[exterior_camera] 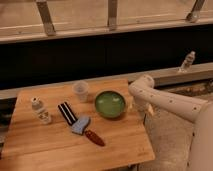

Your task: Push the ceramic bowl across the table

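Ceramic bowl (110,104): glossy green, darker rim. Table (45,142): light-brown wood, plank grain running lengthwise. Plastic cup (80,91): pale, translucent. Gripper (139,106) at the table's right edge beside the bowl, arm (170,102) white, dotted with small dark spots. Brush (86,130): blue-grey head, dark red handle. Flat black-and-white striped item (66,113). Small bottle (41,111): whitish, possibly dark markings.
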